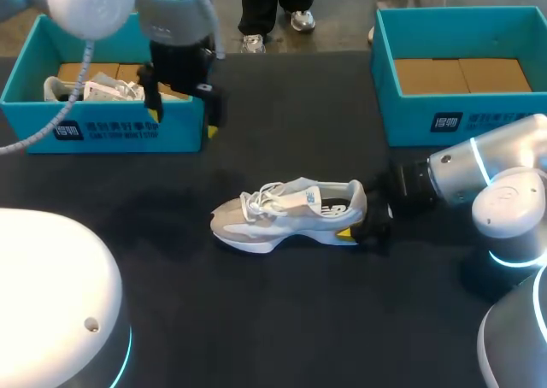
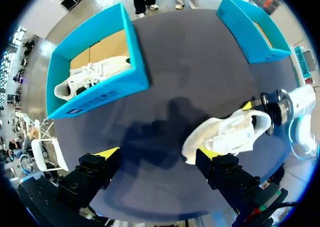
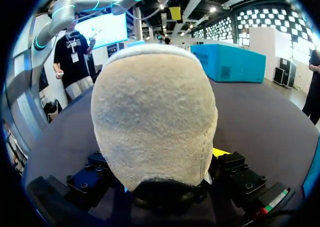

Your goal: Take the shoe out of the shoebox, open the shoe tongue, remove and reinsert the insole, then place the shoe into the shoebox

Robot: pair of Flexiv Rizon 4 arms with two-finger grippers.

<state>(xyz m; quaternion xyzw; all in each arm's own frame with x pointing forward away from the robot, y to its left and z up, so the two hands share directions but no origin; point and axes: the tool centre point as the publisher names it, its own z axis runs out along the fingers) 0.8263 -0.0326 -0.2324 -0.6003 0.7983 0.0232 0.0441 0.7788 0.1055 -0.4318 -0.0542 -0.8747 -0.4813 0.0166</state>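
A white and beige shoe (image 1: 286,213) stands upright on the dark table, toe to the left. My right gripper (image 1: 363,221) grips its heel from the right, one yellow tip against the near side. In the right wrist view the beige heel (image 3: 155,112) fills the space between the fingers (image 3: 220,153), and my right gripper (image 3: 157,159) is shut on it. My left gripper (image 1: 184,121) hangs open and empty over the front wall of the left blue shoebox (image 1: 111,132). Seen from the left wrist, my left gripper (image 2: 157,154) is high above the table, with the shoe (image 2: 225,134) ahead of one finger.
The left shoebox (image 2: 100,89) holds a second white shoe (image 1: 90,87) (image 2: 87,77). A second blue shoebox (image 1: 461,114) (image 2: 250,29) with only a cardboard floor stands at the back right. Bare dark table lies in front of the shoe.
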